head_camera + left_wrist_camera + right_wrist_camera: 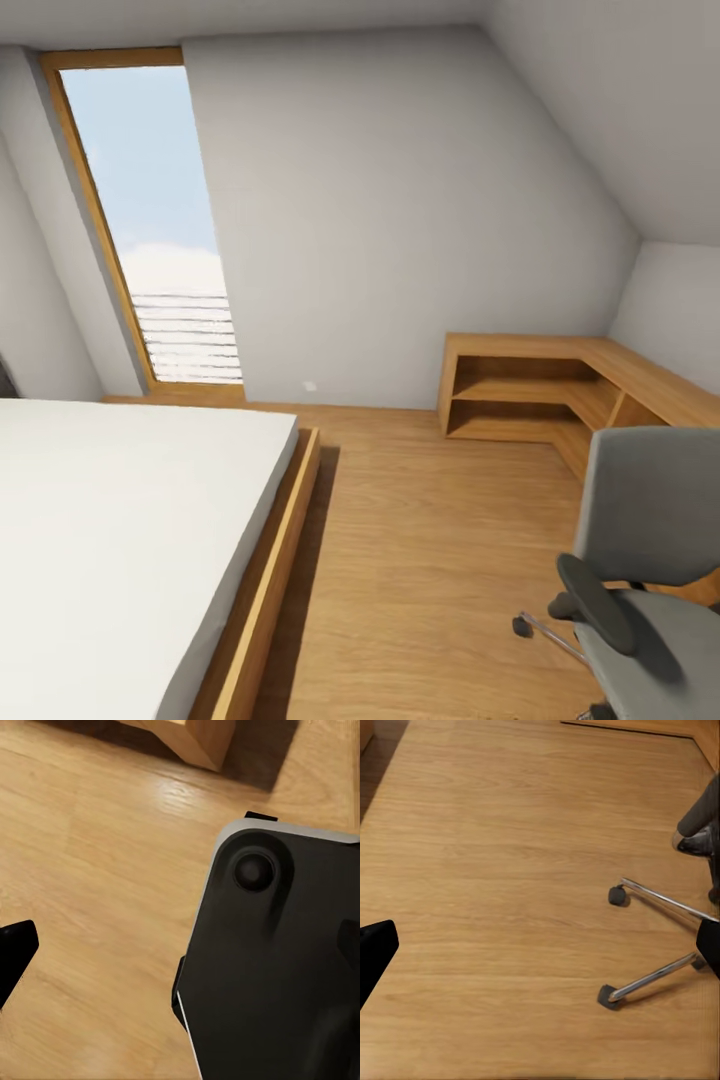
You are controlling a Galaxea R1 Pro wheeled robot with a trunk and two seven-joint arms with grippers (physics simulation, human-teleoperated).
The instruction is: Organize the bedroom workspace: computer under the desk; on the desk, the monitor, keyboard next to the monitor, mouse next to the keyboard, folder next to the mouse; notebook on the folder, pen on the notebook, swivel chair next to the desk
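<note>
Right pincer [540, 952] beside swivel chair [660, 945]

Bright daylight from window [150, 220] | soft shadows (perhaps slight blur)

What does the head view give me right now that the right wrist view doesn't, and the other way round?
Head view: the swivel chair's grey backrest and seat with a black armrest, the white bed, the tall window and the corner wood shelf unit.

Right wrist view: the chair's chrome legs and two black castors up close, plus a dark tip of the right claw at the frame edge.

Both: the light wood floor and part of the chair's base.
</note>
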